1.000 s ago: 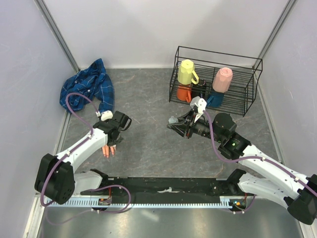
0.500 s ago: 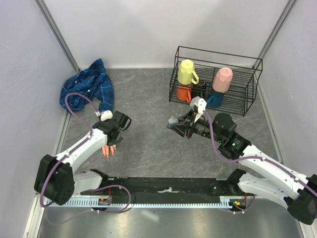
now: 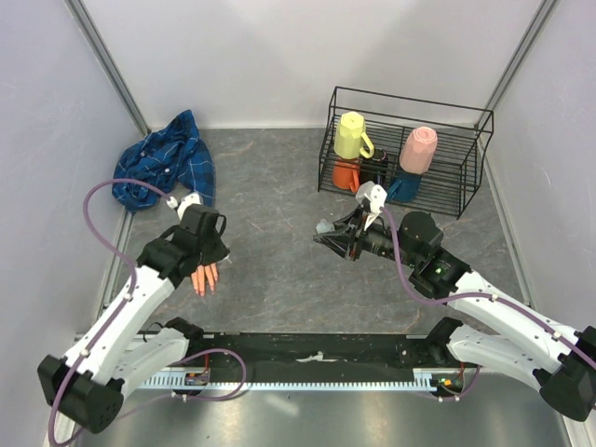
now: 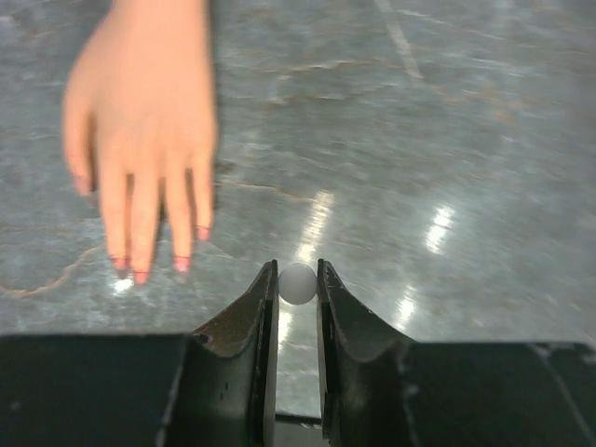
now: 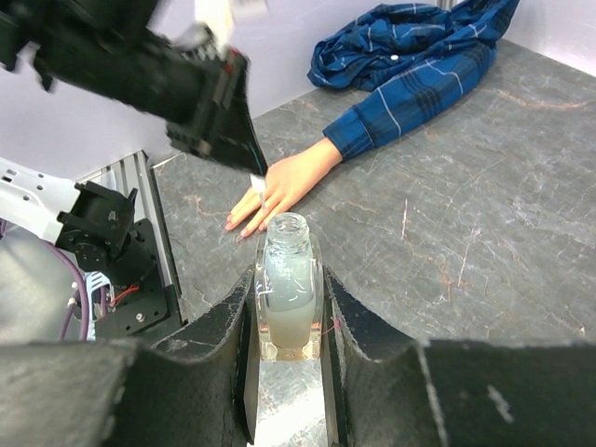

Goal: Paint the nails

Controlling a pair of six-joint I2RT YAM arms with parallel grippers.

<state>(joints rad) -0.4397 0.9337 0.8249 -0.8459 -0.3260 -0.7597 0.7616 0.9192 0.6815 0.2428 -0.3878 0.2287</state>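
Note:
The pale mannequin hand (image 3: pixel 205 278) lies flat on the grey table, its wrist in a blue plaid sleeve (image 5: pixel 372 130). Its nails (image 4: pixel 140 277) show pink at the fingertips. My left gripper (image 4: pixel 298 276) is shut on a small white brush cap (image 4: pixel 298 284) and hovers just off the fingertips. From the right wrist view, its thin brush (image 5: pixel 262 199) points down over the hand (image 5: pixel 279 184). My right gripper (image 5: pixel 289 275) is shut on an uncapped clear bottle (image 5: pixel 287 289) of milky polish, held mid-table (image 3: pixel 326 230).
A black wire rack (image 3: pixel 466 116) at the back right holds a yellow cup (image 3: pixel 351 135), a pink cup (image 3: pixel 418 149) and other cups. The rest of the plaid shirt (image 3: pixel 163 163) is bunched at the back left by the wall.
My left arm has risen, carrying the gripper and cap upward. More of the hand's fingers show. The right arm and bottle have not moved.

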